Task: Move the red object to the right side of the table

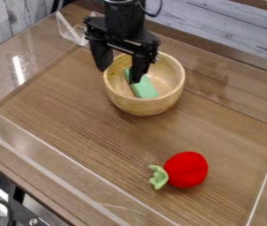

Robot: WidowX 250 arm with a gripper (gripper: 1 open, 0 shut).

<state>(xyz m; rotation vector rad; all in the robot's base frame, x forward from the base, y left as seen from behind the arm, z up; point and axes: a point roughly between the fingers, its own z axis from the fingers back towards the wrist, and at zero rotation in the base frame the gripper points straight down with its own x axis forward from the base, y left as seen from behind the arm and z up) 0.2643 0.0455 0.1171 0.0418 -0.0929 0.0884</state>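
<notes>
The red object, a small round toy fruit with a green leafy stem, lies on the table near the front right. My gripper hangs open over the left part of a wooden bowl at the back, fingers pointing down. One dark finger stands outside the bowl's left rim, the other over its inside. Nothing is held. The gripper is well away from the red object.
A green block lies tilted inside the wooden bowl. Low clear acrylic walls border the tabletop on all sides. A grey plank surface runs behind the back wall.
</notes>
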